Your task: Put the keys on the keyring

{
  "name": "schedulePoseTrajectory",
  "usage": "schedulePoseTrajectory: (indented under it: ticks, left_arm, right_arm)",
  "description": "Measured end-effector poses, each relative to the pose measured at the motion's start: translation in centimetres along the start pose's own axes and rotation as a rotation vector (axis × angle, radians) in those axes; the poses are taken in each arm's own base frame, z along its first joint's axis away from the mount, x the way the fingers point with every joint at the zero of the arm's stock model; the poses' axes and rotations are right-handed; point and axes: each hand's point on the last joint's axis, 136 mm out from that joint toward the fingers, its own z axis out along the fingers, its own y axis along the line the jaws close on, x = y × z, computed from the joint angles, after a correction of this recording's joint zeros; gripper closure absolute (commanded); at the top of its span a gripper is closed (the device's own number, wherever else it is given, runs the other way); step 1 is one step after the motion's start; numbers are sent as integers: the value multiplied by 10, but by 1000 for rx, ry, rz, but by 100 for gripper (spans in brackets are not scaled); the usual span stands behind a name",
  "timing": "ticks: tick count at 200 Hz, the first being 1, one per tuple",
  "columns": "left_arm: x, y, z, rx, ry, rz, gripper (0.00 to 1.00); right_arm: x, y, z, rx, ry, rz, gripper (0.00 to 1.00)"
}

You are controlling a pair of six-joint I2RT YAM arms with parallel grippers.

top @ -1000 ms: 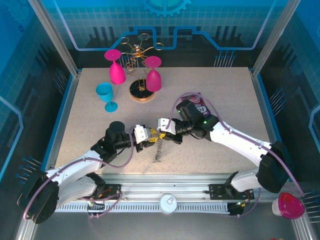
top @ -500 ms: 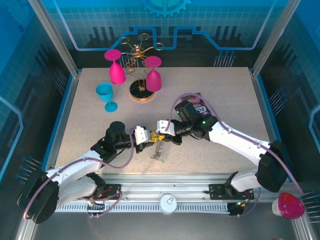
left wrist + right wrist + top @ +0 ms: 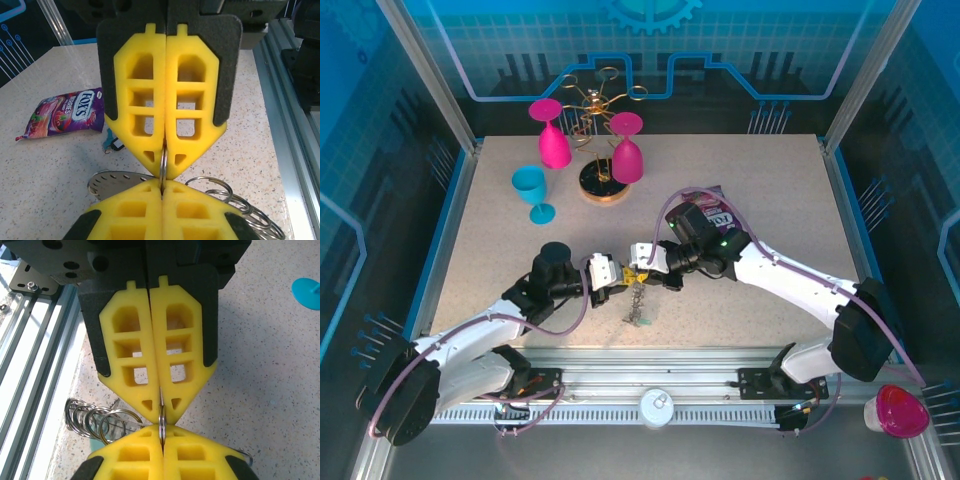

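At mid-bench [image 3: 770, 170], toward the near edge, the left pincer [image 3: 163, 167] and right pincer [image 3: 161, 410] meet tip to tip, each pinching the keyring [image 3: 638, 300] by a thin wire loop. From above, its long axis runs near-far, trailing nearward. The left wrist view adds a black-tagged key [image 3: 114, 145] beside a sweets bag [image 3: 62, 112].

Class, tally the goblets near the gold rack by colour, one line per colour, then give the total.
Pink goblets: 2
Blue goblet: 1
Total: 3
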Motion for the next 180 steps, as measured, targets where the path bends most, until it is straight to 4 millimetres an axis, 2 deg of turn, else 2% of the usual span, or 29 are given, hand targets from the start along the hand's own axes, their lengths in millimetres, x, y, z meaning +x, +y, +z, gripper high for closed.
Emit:
schedulePoseTrajectory:
  ticks: [16, 34, 48, 72, 105, 180]
  left_arm:
    - [-3, 1, 0, -1, -12, 8, 100]
    - [-10, 3, 1, -8, -41, 26, 100]
    - [-16, 5, 0, -14, -64, 33, 100]
    - [-21, 5, 0, -20, -92, 36, 100]
    - [-15, 1, -1, -17, -103, 5, 100]
    - [-23, 1, -1, -8, -152, -15, 100]
  right_arm:
    - [0, 0, -3, 16, -24, 13, 84]
    - [0, 1, -10, 40, -69, 42, 67]
    - [0, -1, -16, 63, -107, 59, 63]
    - [9, -3, -22, 103, -170, 103, 63]
    - [24, -1, -17, 117, -220, 176, 68]
    - [-7, -3, -25, 98, -397, 150, 76]
